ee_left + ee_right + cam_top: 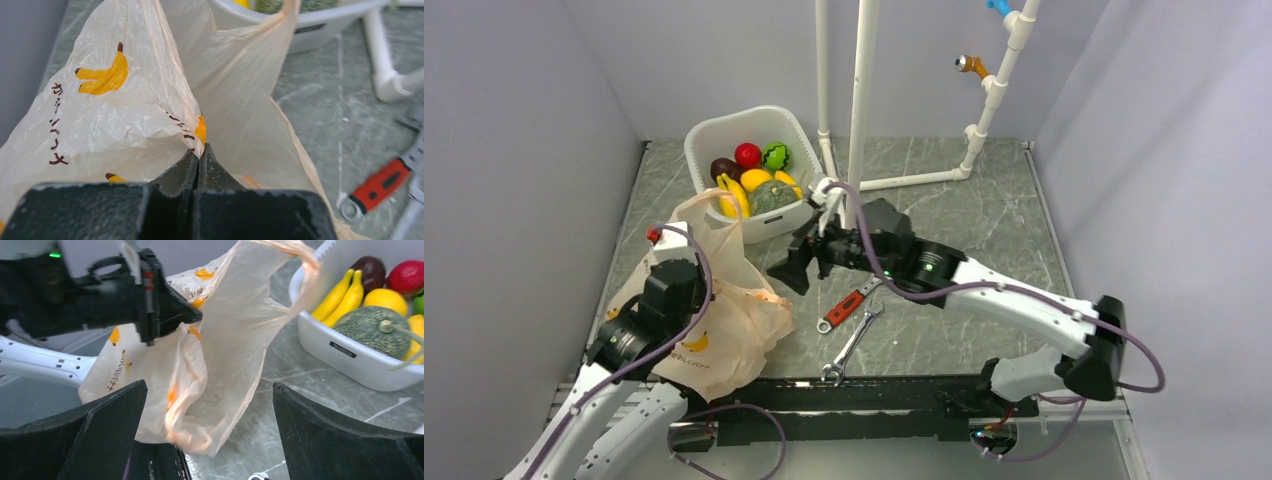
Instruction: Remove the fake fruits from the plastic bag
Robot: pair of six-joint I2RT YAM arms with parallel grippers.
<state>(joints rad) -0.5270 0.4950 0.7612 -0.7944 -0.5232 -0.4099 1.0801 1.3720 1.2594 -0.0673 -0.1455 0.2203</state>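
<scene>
Pinching edge of plastic bag (150,107), left gripper (199,161); right gripper (209,385) wide open nearby

The bag (736,335) is translucent peach, printed with yellow bananas and dark lettering. In the white tub (784,218): yellow banana bunch (732,195), dull green squash (771,197), dark-striped green ball (775,156), red ball (747,154).

Crinkly translucent plastic bag (125,115), smooth white plastic tub (350,362), matt stone-look table (984,210), shiny metal wrench (854,343)

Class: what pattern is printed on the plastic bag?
Yellow bananas on the plastic bag; left wrist view best.
</scene>
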